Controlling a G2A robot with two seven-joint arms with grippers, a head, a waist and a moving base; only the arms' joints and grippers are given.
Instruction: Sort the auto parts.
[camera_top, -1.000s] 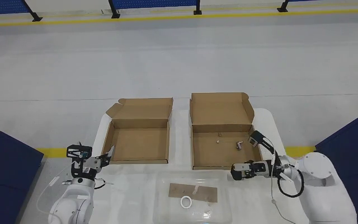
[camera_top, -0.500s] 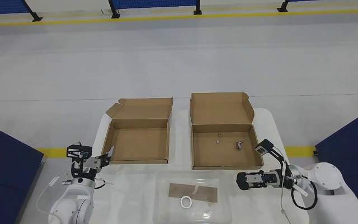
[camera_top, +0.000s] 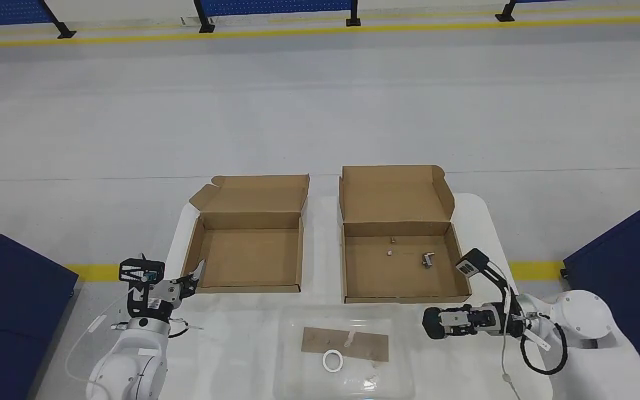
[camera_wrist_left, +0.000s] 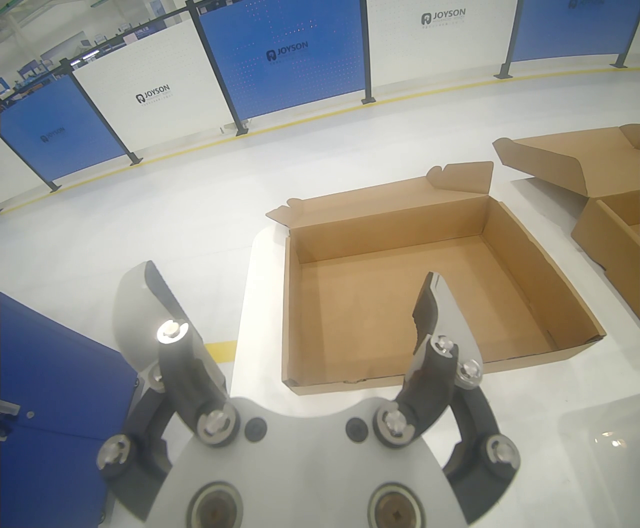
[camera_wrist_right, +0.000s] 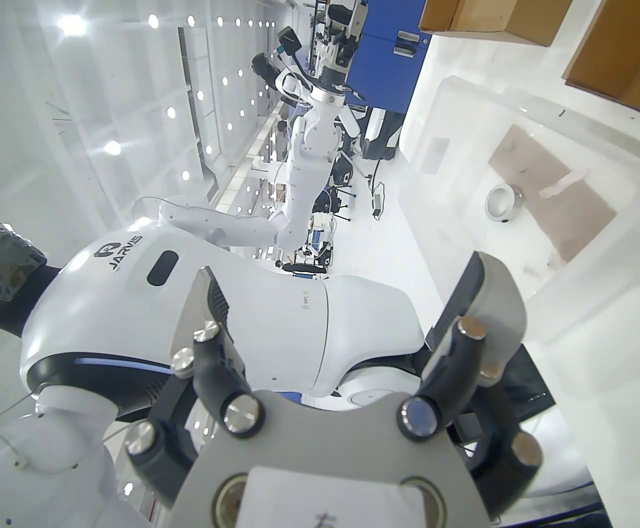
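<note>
From above, the left gripper (camera_top: 180, 283) sits at the table's (camera_top: 468, 225) 8 o'clock and the right gripper (camera_top: 430, 322) at 4, with the left box (camera_top: 248, 258) at 10, the right box (camera_top: 370, 275) with small parts (camera_top: 427, 259) at 2, and at 6 a clear tray (camera_top: 292, 350) holding a white ring (camera_top: 333, 361) just beside a brown sheet (camera_top: 360, 342). The left wrist view shows its fingers (camera_wrist_left: 440, 320) spread wide, gripping nothing, near the left box. The right wrist view shows those fingers (camera_wrist_right: 495, 295) apart too, unloaded, and a pale slender part (camera_wrist_right: 562, 184) on the sheet.
</note>
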